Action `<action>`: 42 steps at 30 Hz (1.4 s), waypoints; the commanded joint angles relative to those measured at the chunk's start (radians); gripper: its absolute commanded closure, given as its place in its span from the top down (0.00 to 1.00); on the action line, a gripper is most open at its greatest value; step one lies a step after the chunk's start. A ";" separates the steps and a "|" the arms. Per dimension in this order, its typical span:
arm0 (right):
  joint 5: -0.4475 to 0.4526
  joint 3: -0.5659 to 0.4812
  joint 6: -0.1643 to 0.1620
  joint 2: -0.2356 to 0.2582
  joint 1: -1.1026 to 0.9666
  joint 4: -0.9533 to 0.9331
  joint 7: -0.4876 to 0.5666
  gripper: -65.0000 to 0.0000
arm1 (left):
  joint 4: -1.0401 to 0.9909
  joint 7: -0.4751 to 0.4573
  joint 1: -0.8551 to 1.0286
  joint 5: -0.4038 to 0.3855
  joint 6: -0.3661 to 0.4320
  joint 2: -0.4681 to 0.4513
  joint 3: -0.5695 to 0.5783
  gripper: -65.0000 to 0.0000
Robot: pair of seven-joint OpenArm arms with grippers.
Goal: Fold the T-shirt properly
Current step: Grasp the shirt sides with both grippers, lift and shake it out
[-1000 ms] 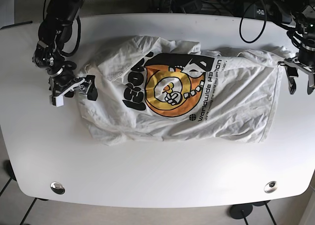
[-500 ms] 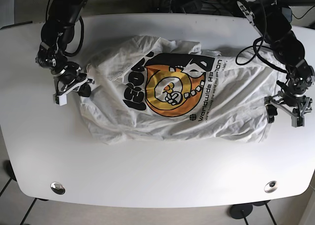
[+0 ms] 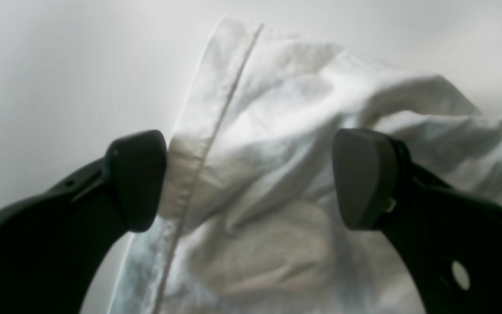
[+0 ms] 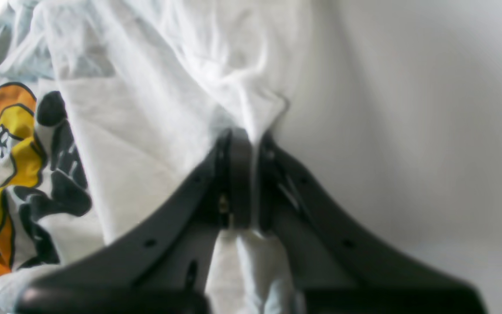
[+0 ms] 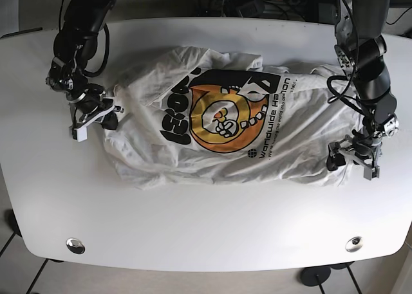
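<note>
A white T-shirt (image 5: 225, 120) with an orange and yellow print lies crumpled and spread across the white table. My right gripper (image 5: 96, 116) is at the shirt's left edge. In the right wrist view it (image 4: 244, 144) is shut on a pinched fold of the white cloth (image 4: 168, 87). My left gripper (image 5: 351, 160) is at the shirt's lower right corner. In the left wrist view it (image 3: 251, 179) is open, with its fingers (image 3: 137, 179) on either side of the stitched hem (image 3: 216, 131) and bunched cloth between them.
The white table (image 5: 206, 223) has two metal fittings near its front edge (image 5: 75, 245) (image 5: 353, 244). Dark cables (image 5: 270, 1) lie beyond the table's back edge. The table's right edge is close to my left arm.
My left arm has moved down the shirt's right side to its lower right corner. My right gripper has closed on the shirt's left edge and shifted slightly.
</note>
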 commanded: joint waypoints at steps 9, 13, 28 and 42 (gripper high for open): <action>0.019 0.002 0.008 -0.014 0.016 0.026 0.012 0.03 | 0.051 0.126 0.038 0.001 -0.077 0.027 0.001 0.09; 0.019 0.002 0.009 -0.017 0.016 0.026 0.012 0.03 | 0.169 0.094 0.080 -0.001 -0.077 0.027 -0.002 0.01; 0.076 0.002 0.024 0.043 0.068 0.244 -0.104 0.03 | 0.991 0.453 0.219 0.005 -0.077 0.128 -0.045 0.01; 0.076 -0.128 0.020 0.240 0.806 -0.007 -0.245 0.03 | 0.876 0.545 -0.382 0.004 -0.068 0.128 0.077 0.01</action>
